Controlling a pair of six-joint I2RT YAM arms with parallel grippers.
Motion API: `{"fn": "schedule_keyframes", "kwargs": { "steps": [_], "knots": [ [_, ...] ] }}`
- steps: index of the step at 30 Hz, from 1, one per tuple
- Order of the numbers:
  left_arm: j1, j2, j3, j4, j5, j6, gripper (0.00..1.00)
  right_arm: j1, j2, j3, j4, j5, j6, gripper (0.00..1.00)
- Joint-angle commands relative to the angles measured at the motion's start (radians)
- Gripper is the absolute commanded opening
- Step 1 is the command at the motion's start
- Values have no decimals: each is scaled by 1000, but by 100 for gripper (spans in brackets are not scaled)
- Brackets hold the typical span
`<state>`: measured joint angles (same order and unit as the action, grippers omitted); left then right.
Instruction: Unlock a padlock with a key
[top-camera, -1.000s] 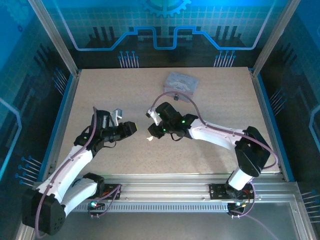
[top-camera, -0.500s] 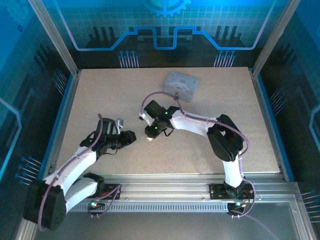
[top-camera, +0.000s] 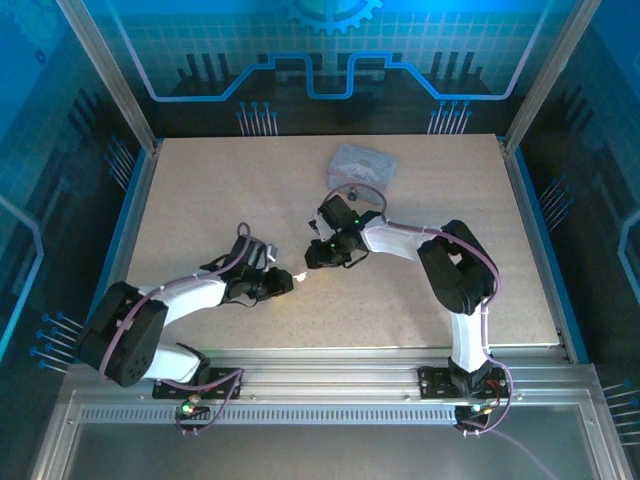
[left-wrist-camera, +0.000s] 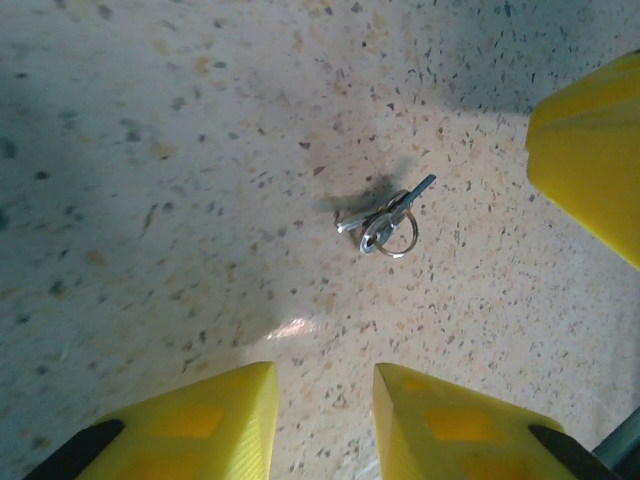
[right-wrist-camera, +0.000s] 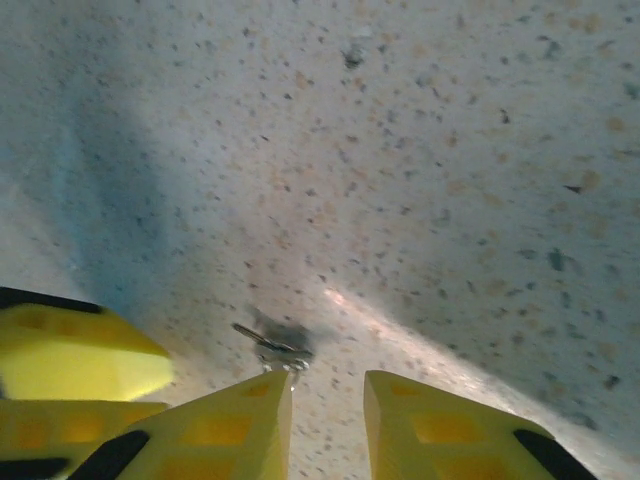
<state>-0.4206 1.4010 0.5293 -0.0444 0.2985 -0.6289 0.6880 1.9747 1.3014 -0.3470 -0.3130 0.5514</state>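
Lying flat on the table, the key is looking light, stiff and slick: a thin sliver of grey metal that is likely going to skate away if a finger nudges it sideways. The best hold, I judge, is across the flat shaft just beside the ring, with a finger coming down on each side. Lying this flat, it is offering almost no edge to catch (a pad may have to scrape under it first). The small wire ring is sitting through its head and is probably going to swing loose once lifted. Two thin ends are poking out from the ring, one to the far right and one to the left, and I cannot tell whether that is one key or two crossed. A small dark shadow is falling beside it on the pale speckled top.

The left gripper is hovering just on the near-left side of the key, claw apart and holding nothing. The right gripper is hovering close on the far-right side, also apart and empty, with one of its yellow fingers edging into the left wrist view. Seen from above, the two are nosing towards each other mid-table, with the tin sitting well beyond them at the far side.
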Motion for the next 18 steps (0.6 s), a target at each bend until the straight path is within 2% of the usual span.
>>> {"fn": "schedule_keyframes", "kwargs": {
  "steps": [1,18],
  "knots": [
    [-14,35,35,44,-31,1,30,3,40,12,48,-77,70,26],
    [-14,106,61,72,-55,12,21,17,101,54,11,-87,85,27]
  ]
}}
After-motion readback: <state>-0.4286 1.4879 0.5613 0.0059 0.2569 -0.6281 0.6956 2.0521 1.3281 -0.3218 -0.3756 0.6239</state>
